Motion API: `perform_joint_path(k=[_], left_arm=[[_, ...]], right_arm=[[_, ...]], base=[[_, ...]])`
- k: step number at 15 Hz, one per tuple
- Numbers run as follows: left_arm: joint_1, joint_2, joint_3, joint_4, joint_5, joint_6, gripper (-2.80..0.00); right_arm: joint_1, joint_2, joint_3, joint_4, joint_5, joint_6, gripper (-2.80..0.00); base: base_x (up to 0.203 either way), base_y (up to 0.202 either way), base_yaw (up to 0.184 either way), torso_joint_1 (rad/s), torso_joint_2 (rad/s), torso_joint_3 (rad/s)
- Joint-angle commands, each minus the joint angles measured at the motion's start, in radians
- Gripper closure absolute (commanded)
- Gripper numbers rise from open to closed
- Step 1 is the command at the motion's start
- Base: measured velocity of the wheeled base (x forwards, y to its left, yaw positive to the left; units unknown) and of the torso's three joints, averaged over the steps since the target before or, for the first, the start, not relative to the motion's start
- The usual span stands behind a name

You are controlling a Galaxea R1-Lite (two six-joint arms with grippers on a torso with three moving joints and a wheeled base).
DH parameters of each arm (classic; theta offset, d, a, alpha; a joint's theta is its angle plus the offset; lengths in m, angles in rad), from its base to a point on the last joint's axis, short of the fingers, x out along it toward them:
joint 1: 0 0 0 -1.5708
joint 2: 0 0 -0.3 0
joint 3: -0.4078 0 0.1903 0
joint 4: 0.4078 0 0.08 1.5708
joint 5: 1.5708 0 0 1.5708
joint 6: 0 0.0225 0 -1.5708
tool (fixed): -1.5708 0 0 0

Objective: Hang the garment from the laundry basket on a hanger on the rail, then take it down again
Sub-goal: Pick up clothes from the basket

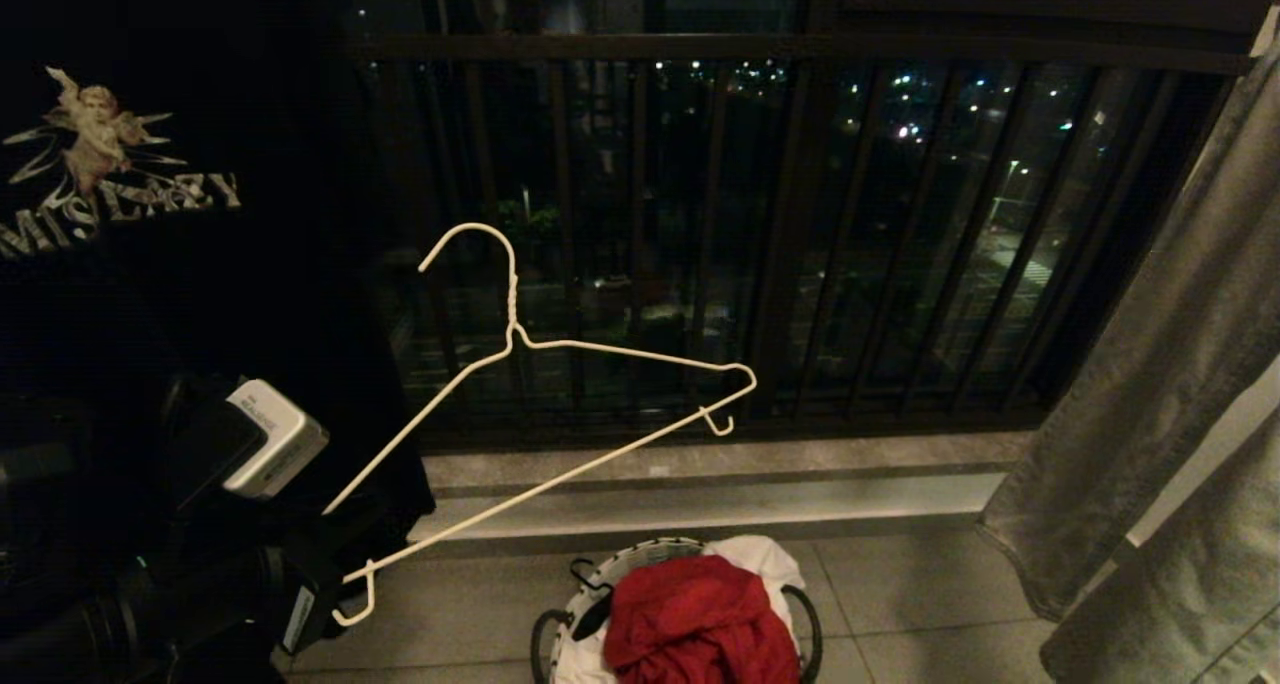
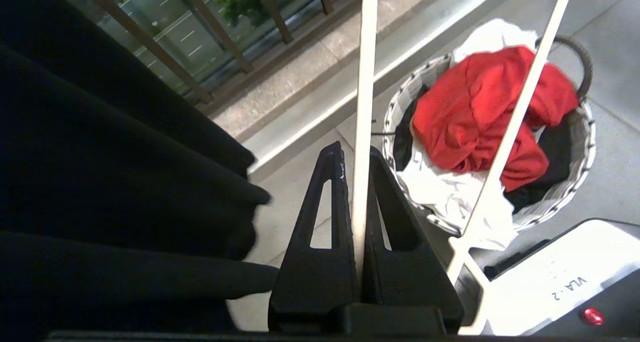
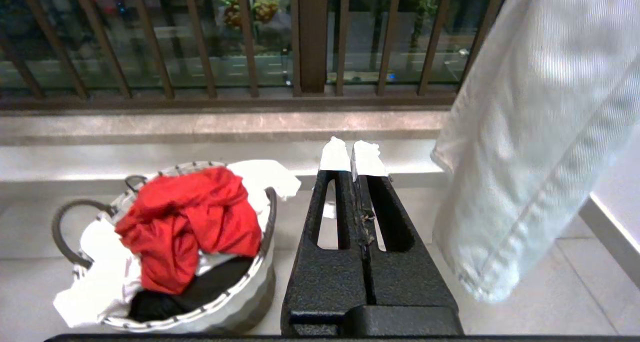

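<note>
Red garment [image 1: 700, 619] heaped on top in the basket [image 1: 640, 559], on the floor by the railing [image 1: 800, 234].
I see my left gripper [image 2: 356, 154] pinching the hanger [image 1: 560, 364] by one wire, tilted up above and left of the basket, well clear of the garment; my right gripper [image 3: 353, 154] is pressed together on nothing, beside the basket.

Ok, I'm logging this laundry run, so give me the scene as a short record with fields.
left gripper: shut on the hanger, held tilted above the floor
right gripper: shut, empty, beside the basket
garment: red, crumpled on top in the laundry basket
other laundry in basket: white and black pieces under the red one
hanging nearby: black T-shirt at left, grey cloth at right
</note>
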Motion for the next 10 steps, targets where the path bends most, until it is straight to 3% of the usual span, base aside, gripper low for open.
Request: perform_joint_path(k=[1, 10], left_arm=[[0.000, 0.002, 0.000, -0.001, -0.001, 0.002, 0.00], [0.001, 0.015, -0.005, -0.001, 0.000, 0.000, 0.00]], right_arm=[[0.000, 0.000, 0.000, 0.000, 0.000, 0.000, 0.00], [0.000, 0.000, 0.000, -0.001, 0.000, 0.000, 0.00]], base=[[0.000, 0.000, 0.000, -0.151, 0.48, 0.332], [0.000, 0.000, 0.000, -0.100, 0.44, 0.332]])
